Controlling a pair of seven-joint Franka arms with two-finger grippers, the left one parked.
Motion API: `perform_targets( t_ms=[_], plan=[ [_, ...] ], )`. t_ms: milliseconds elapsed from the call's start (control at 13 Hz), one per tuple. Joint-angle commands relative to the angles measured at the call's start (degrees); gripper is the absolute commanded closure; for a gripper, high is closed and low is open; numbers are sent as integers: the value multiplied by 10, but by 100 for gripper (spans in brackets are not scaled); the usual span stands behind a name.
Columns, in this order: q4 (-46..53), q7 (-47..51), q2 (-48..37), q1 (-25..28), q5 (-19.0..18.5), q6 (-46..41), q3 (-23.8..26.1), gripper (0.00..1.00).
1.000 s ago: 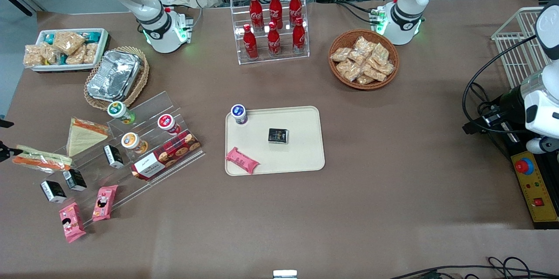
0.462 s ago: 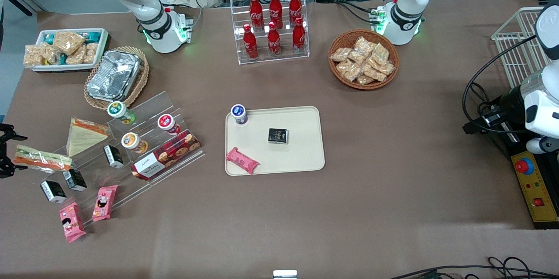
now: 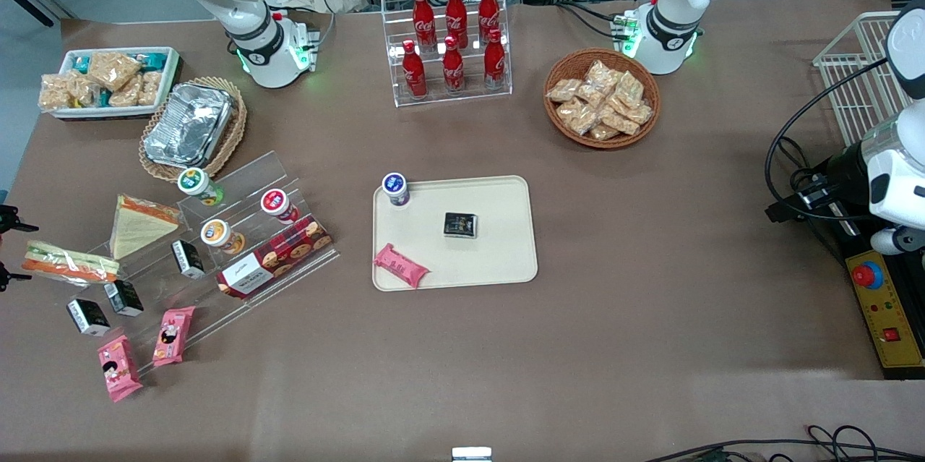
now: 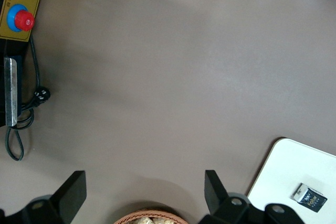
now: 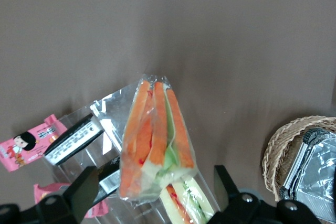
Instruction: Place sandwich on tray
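Brown cloth covers your table, cable racks above it. Your gripper (image 5: 152,195) hangs spread wide over the sandwich (image 3: 70,262), holding nothing; the wedge lies edge-on at the working arm's end, well apart from the tray (image 3: 506,259). Its slick wrap could slide out, or you could nudge the black packet (image 3: 123,297) beside it.

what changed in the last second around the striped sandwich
The end effector, at the working arm's end of the table, has shifted slightly along the table edge and now sits open, its fingers still high above the sandwich. The sandwich itself barely moved and is not gripped or lifted. The tray and the items on it stayed as they were.
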Motion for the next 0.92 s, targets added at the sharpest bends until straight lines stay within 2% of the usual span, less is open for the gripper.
perform_targets(
  t_ms=[0, 154, 692, 769, 846],
  plan=[
    [6, 23, 10, -2, 21, 6, 1, 2],
    [6, 51, 16, -2, 20, 11, 1, 2],
    [5, 53, 30, -10, 21, 17, 1, 3],
    [5, 63, 29, -10, 21, 14, 1, 8],
    [5, 75, 28, -10, 21, 14, 1, 20]
  ],
)
